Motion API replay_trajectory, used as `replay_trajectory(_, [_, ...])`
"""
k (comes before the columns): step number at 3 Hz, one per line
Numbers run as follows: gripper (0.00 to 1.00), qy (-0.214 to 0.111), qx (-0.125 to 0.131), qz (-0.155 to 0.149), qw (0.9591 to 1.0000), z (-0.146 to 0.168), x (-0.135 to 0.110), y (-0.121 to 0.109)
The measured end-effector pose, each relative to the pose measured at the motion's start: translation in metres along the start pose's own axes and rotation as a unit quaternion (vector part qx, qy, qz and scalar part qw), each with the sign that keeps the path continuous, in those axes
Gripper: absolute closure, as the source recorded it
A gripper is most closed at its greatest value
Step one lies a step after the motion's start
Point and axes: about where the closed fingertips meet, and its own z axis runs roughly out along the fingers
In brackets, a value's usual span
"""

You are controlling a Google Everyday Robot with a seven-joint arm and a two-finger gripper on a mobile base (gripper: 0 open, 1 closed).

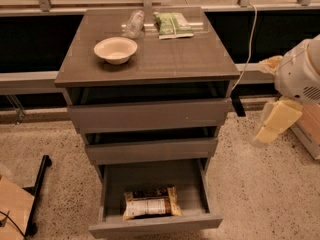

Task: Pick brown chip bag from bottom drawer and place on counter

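Note:
The brown chip bag (151,203) lies flat in the open bottom drawer (155,227), which is pulled out toward me, with its white label facing up. The counter (165,59) is the glossy grey-brown top of the cabinet. My gripper (276,115) hangs in the air at the right of the cabinet, higher than the counter. It is well above and to the right of the bag and holds nothing that I can see.
On the counter stand a white bowl (115,49), a clear plastic bag (133,23) and a flat green packet (172,24). The two upper drawers (150,115) are slightly open. A white cable (248,44) hangs at the right. A black stand (37,189) is at the lower left.

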Motion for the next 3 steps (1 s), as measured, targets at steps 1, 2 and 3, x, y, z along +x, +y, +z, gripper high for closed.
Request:
replay_trajectory(1, [0.0,0.016,-0.003,0.02,0.9997,0.01,0.004,0.005])
replay_trajectory(2, [0.0,0.0,-0.028,0.041,0.9988,0.06,0.008,0.026])
replay_trajectory(3, [0.0,-0.017,-0.045,0.07,0.9964,0.131,0.021,0.047])
